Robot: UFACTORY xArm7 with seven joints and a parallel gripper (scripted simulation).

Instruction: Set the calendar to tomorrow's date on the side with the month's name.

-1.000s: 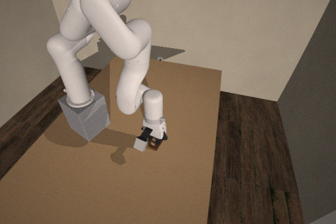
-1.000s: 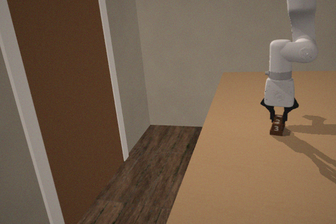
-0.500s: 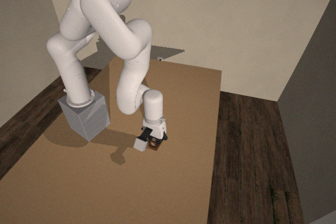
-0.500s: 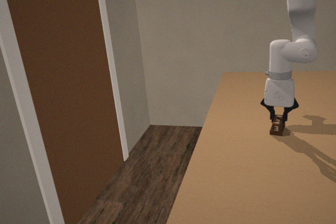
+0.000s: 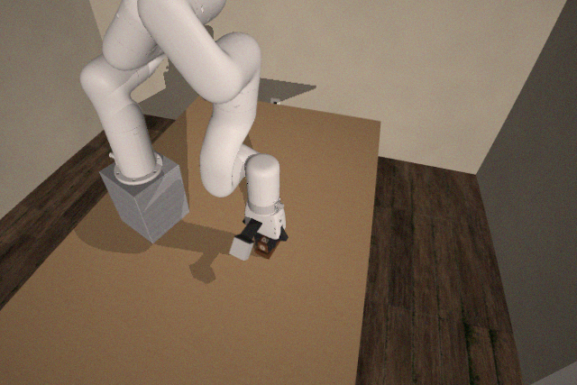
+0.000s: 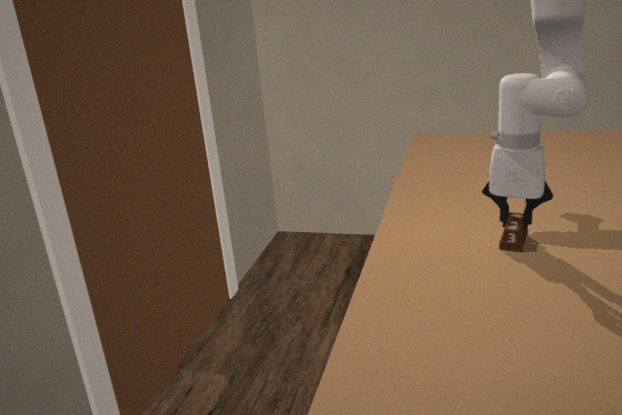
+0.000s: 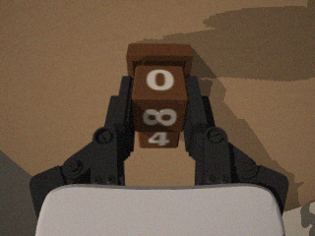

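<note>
Right now the fingers (image 5: 251, 228) (image 6: 502, 211) are closed on a cube (image 5: 262, 248) (image 6: 514, 224) (image 7: 159, 85), its 0 and 8 showing in the wrist view and a 2 in the exterior view. The other cube (image 6: 511, 238) (image 7: 158, 140) shows a 3 and, in the wrist view, a 4. The tray (image 5: 267, 255) (image 6: 511, 248) (image 7: 159, 51) is on the tabletop (image 5: 279, 325) (image 6: 452, 325) (image 7: 49, 74).
</note>
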